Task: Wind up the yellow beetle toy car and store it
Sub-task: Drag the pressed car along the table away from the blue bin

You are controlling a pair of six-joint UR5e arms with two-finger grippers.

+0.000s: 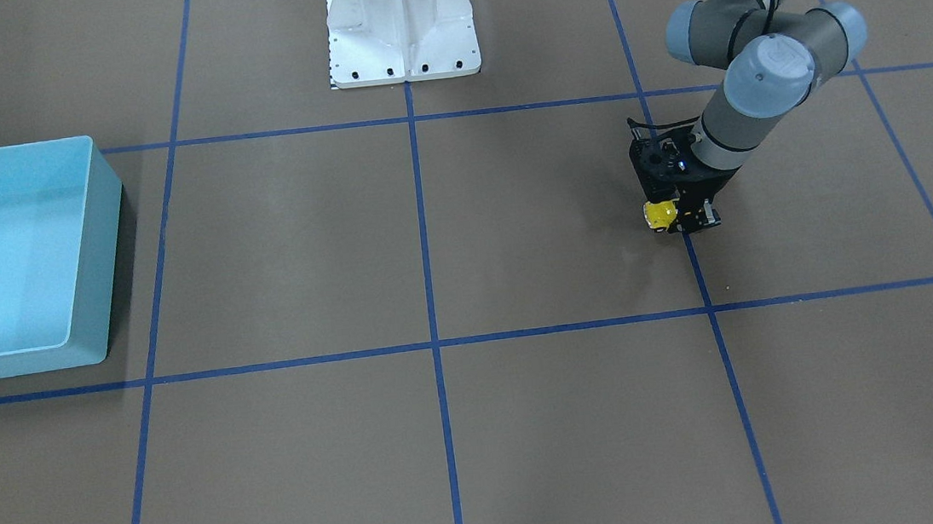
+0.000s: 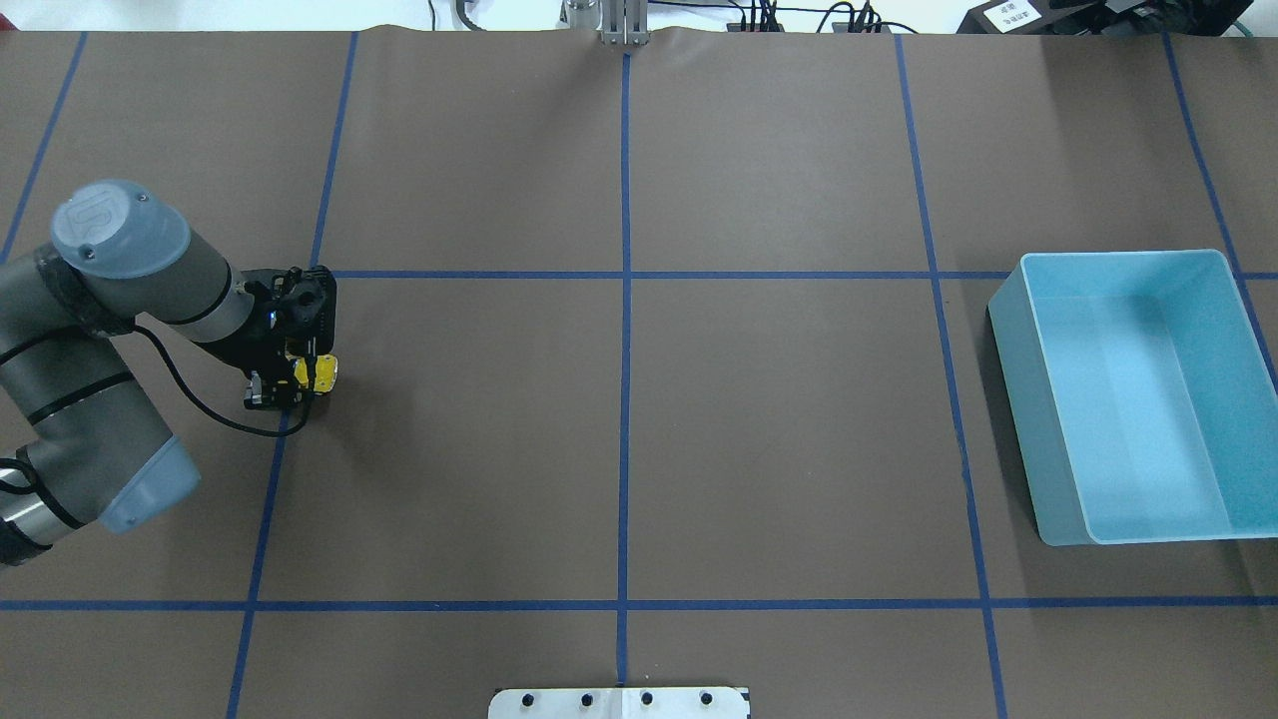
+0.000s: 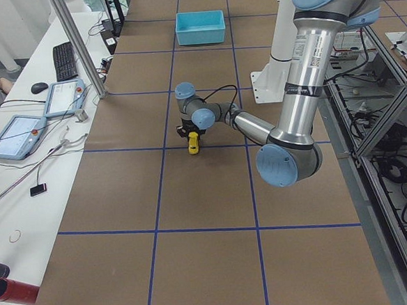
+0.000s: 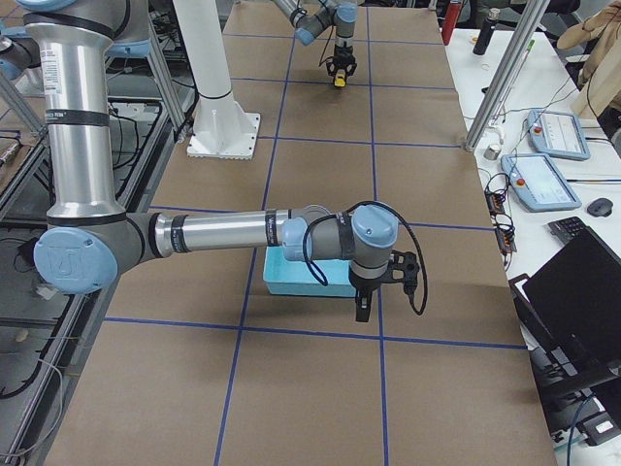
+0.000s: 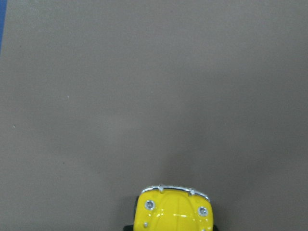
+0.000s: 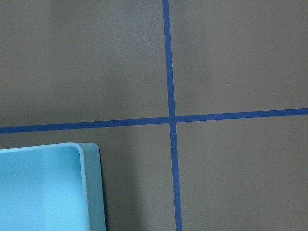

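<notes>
The yellow beetle toy car [image 1: 660,214] is tiny and bright yellow, and sits low at the brown table surface on my left side. It also shows in the overhead view [image 2: 318,371] and in the exterior left view [image 3: 193,143]. My left gripper [image 1: 679,221] points down and is shut on the car, whose nose sticks out from between the fingers. In the left wrist view the car's yellow nose [image 5: 173,211] sits at the bottom edge. My right gripper [image 4: 362,309] shows only in the exterior right view, beside the bin; I cannot tell whether it is open or shut.
A light blue bin [image 2: 1010,340] stands open and empty on the table's right side; it also shows in the front view [image 1: 105,245] and as a corner in the right wrist view [image 6: 92,192]. Blue tape lines grid the brown table. The white robot base [image 1: 402,37] stands at the table's edge.
</notes>
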